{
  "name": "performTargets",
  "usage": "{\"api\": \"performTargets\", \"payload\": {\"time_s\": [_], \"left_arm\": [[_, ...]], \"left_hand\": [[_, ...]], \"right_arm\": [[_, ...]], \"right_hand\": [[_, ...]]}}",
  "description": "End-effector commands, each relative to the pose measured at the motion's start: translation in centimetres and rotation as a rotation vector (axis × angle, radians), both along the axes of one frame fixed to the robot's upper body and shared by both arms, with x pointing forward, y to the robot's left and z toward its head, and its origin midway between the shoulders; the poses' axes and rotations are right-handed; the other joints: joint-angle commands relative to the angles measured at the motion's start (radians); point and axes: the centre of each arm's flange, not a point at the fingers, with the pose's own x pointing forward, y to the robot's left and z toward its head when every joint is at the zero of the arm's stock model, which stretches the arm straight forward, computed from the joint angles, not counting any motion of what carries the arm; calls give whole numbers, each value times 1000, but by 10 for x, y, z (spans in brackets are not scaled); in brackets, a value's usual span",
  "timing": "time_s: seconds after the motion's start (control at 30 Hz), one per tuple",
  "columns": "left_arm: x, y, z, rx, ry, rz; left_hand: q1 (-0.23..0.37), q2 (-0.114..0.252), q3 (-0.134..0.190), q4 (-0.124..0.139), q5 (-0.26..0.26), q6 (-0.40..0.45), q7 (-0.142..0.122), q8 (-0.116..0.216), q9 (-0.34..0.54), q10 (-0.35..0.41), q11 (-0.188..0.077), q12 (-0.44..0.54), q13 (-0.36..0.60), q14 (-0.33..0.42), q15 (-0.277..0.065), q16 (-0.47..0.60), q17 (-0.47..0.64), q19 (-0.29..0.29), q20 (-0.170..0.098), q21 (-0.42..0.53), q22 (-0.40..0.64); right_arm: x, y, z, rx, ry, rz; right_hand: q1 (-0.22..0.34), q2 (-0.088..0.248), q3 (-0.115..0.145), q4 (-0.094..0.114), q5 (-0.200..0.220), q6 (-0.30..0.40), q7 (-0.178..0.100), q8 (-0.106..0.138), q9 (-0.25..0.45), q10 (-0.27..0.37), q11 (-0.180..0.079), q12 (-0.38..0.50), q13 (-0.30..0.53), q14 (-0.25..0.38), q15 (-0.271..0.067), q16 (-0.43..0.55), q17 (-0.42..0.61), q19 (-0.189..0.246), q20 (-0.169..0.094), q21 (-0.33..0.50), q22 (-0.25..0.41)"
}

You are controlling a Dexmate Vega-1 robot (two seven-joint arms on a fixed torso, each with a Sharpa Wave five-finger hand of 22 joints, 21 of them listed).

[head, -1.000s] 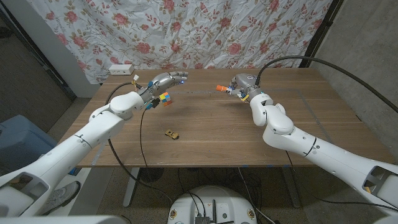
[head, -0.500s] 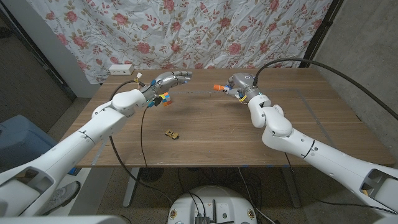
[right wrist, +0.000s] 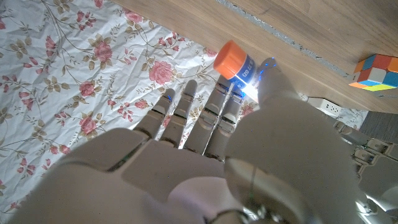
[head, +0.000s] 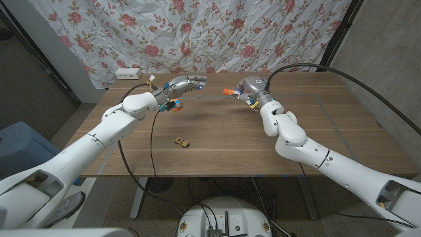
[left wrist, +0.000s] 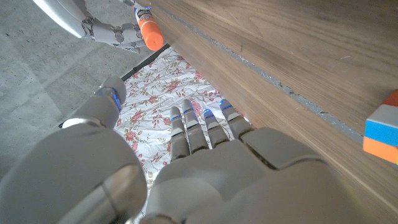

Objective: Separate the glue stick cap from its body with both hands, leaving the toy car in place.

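My right hand (head: 248, 90) holds the glue stick (head: 229, 93) above the far part of the wooden table (head: 230, 138), orange cap pointing toward my left hand (head: 186, 84). In my right wrist view the stick (right wrist: 235, 64) sits pinched between thumb and fingers. My left hand holds nothing, its fingers (left wrist: 198, 127) stretched out side by side toward the stick (left wrist: 149, 32), with a gap of bare air between them. A colourful cube (head: 173, 104) lies just beneath my left wrist. The toy car (head: 180, 141) rests nearer the front edge, well apart from both hands. A white power strip (head: 128, 73) sits at the far left corner, before the floral curtain (head: 217, 33).
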Motion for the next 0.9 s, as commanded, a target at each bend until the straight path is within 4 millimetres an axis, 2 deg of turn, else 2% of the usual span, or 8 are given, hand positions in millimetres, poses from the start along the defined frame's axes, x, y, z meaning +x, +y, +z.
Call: {"api": "performTargets", "payload": {"time_s": [0.03,0.27,0.4,0.9], "left_arm": [[10,-14,5,38,17,-25],[12,-18,3,28,31,-22],[12,-20,2,23,36,-21],[17,-30,2,23,65,-38]], "left_hand": [[19,-5,-9,-2,-4,14,6,9,2,10,1,3,3,15,-12,8,5,-2,4,-1,1],[31,-7,-16,-1,-4,29,20,12,2,30,1,6,3,24,-17,9,5,-8,6,-2,1],[36,-7,-21,1,-4,31,24,11,1,33,0,5,3,32,-10,11,5,-8,22,-1,1],[51,2,-33,5,-1,49,35,10,1,54,2,4,2,51,-6,12,5,-6,45,1,1]], "right_arm": [[2,9,5,-27,-51,-1],[4,15,4,-27,-67,-1],[5,15,4,-31,-79,-8],[3,21,1,-46,-127,-2]], "right_hand": [[7,0,-2,2,4,46,-47,1,3,15,0,-2,5,7,-118,6,2,10,-4,-1,2],[8,0,-3,2,4,46,-47,-1,3,17,0,-3,5,6,-118,6,2,11,-3,-1,2],[9,1,-3,2,4,46,-47,-1,3,18,0,-2,5,6,-119,7,2,11,-4,-1,2],[11,4,-5,3,4,48,-47,-3,4,20,0,-3,6,12,-119,11,3,12,-4,-1,2]]}}
